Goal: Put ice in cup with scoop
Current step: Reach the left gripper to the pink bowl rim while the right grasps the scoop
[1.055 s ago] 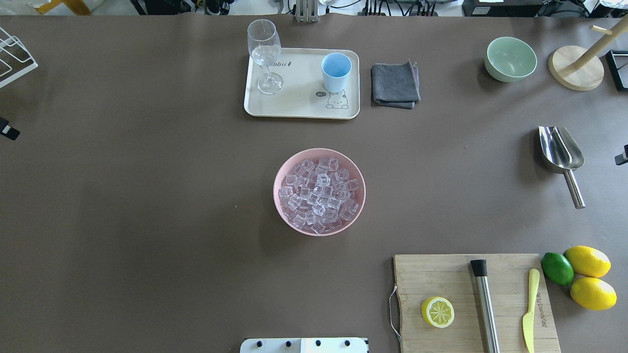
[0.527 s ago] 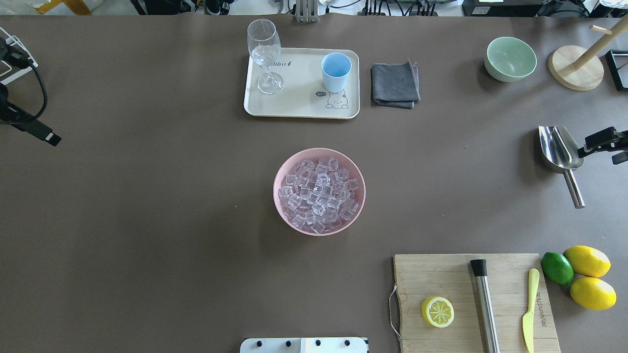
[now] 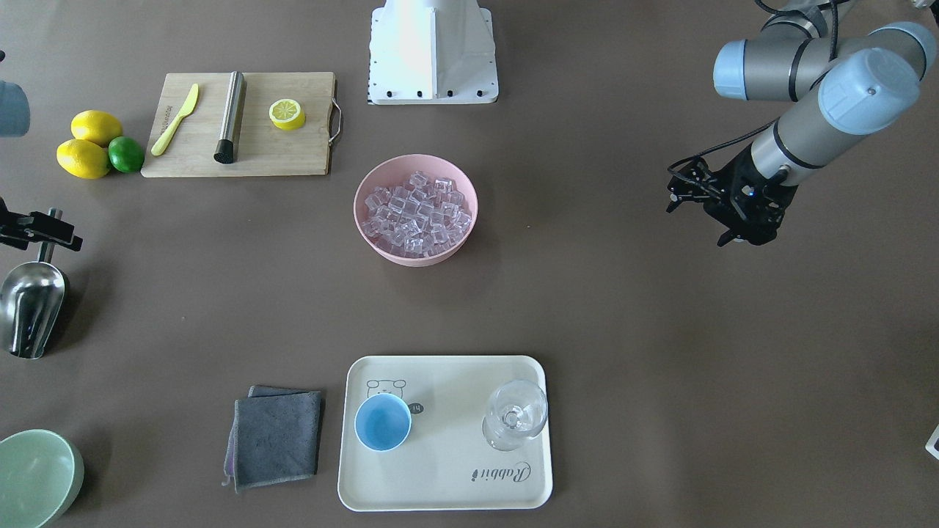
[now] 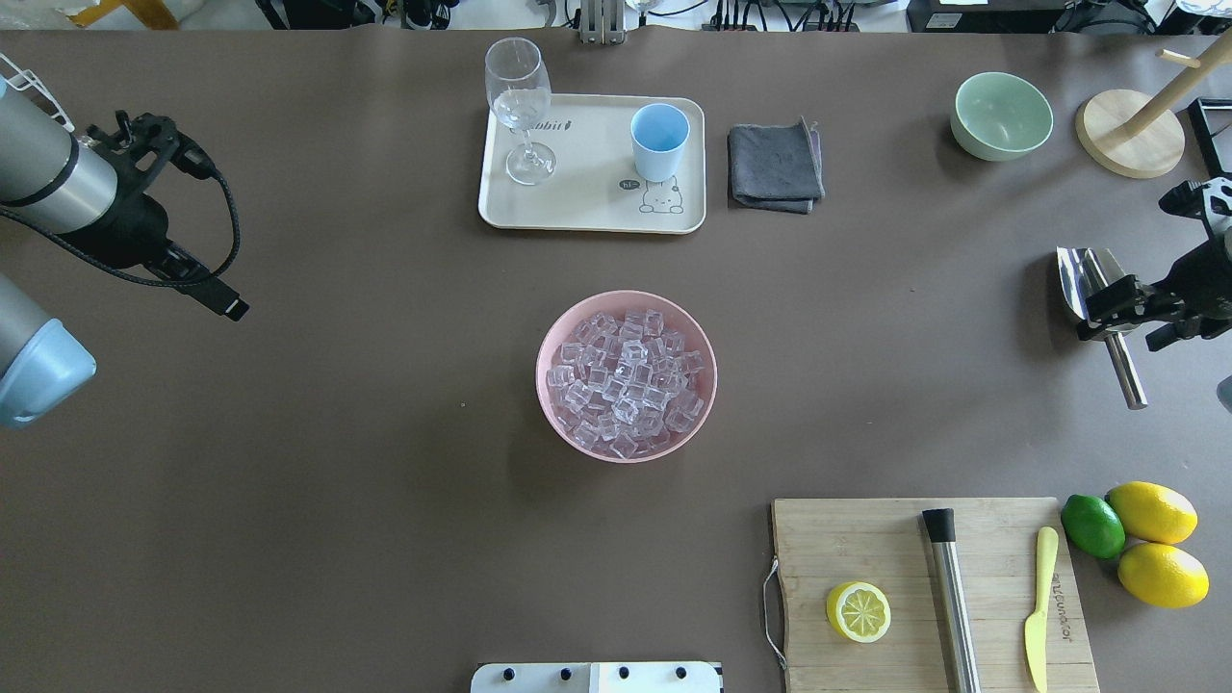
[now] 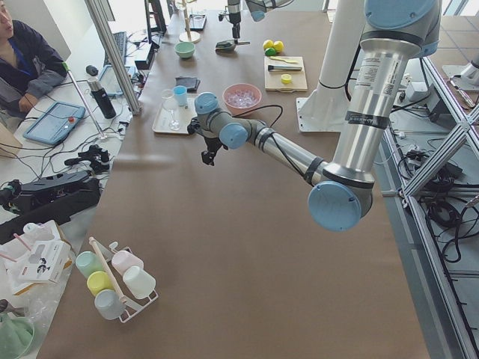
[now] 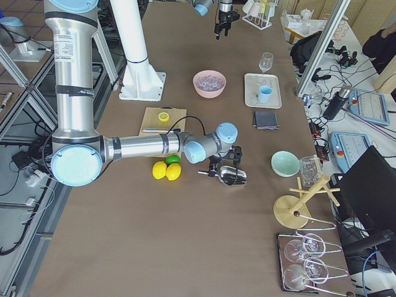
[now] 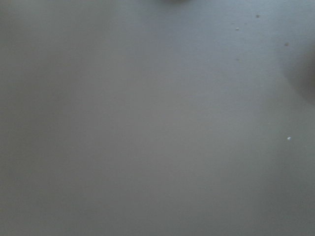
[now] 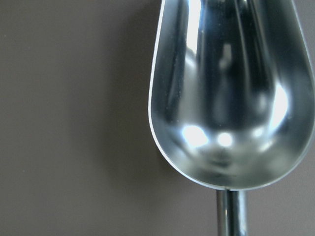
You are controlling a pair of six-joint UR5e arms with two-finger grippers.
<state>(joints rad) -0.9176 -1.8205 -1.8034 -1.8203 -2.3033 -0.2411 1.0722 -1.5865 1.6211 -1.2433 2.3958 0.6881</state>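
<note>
The steel scoop [image 4: 1124, 371] lies at the table's right side, trough pointing away from me. It fills the right wrist view [image 8: 231, 98]. My right gripper [image 4: 1121, 318] hovers over the join of its trough and handle, jaws apart and empty. The ice [image 4: 626, 380] fills a pink bowl [image 4: 553, 327] at the table's middle. The light-blue cup [image 4: 659, 140] stands upright and empty on a cream tray [image 4: 577, 207] at the far middle. My left gripper [image 4: 226, 303] hangs over bare table at the table's left side, looks open, and holds nothing.
A wine glass [image 4: 520, 106] shares the tray. A grey cloth [image 4: 775, 166] lies right of it. A green bowl [image 4: 1001, 115] and a wooden stand [image 4: 1131, 135] sit at the far right. A cutting board [image 4: 866, 539] with half a lemon, a steel rod and a knife is near right.
Both arms have come in from the table's sides. My right gripper has moved left over the scoop. My left gripper has moved right over bare table.
</note>
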